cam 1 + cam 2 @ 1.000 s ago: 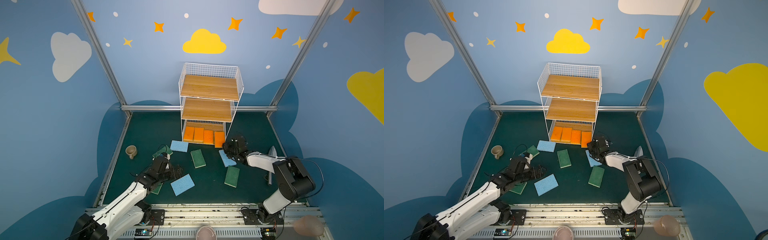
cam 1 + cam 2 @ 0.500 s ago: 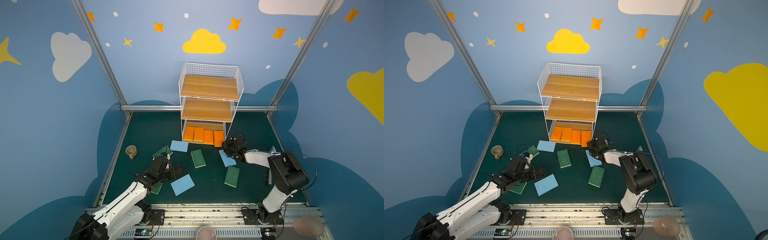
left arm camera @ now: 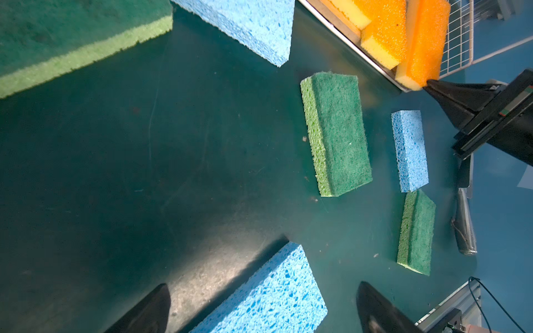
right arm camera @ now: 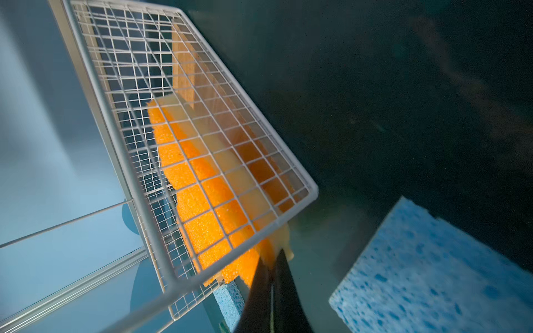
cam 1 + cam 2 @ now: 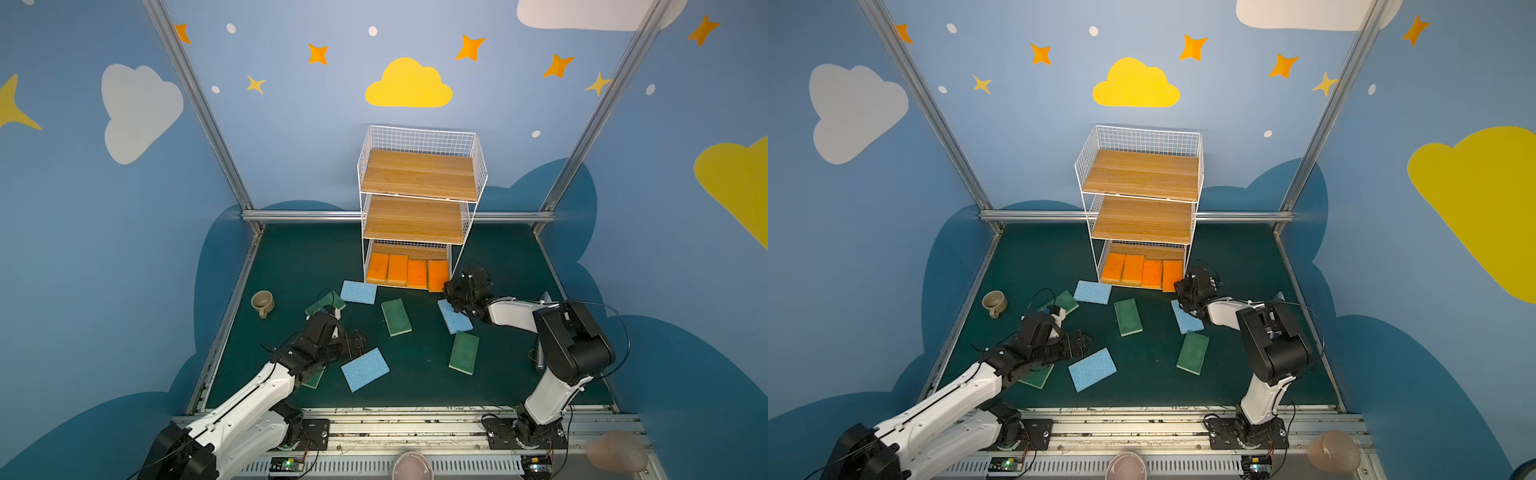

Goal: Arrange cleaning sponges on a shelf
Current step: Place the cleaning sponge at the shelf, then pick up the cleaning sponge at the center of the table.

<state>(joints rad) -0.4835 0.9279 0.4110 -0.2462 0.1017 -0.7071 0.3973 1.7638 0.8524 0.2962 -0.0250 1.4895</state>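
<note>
Well, the biggest thing before me is the bench [image 5: 299,257], a smooth dark-green mat framed by metal rails, and at the middle of its back edge stands the shelf [image 5: 417,176]: a tall rack of thin white wire grid carrying three light wooden planks. Its bottom tier holds the four orange sponges [image 5: 397,269], coarse and porous on top with a soft yellow layer beneath, side by side in one row; the rightmost orange sponge [image 3: 424,43] tilts up on its long edge against the wire side and pokes past the front lip. My right gripper [image 4: 272,261] has its tapered black fingers pressed together, the tip touching the yellow front corner of that tilted sponge. My left gripper [image 3: 262,285] stands spread wide, low over the front left part of the bench, with the nearest blue sponge [image 3: 268,297] between its fingers; I cannot tell whether they touch it. Seven sponges lie flat on the bench, all rectangular slabs. Three are blue sponges [image 5: 358,292], open-pored all through: one before the shelf's left foot, one partly under my right wrist, one at my left gripper. Four are green sponges [image 5: 396,316], fuzzy dark scouring faces over pale-green foam: two mid-bench, one near the left-hand blue one, one half hidden under my left arm. Smallest is a round beige cup [image 5: 262,302] with a small handle, mouth up, near the left edge.
</note>
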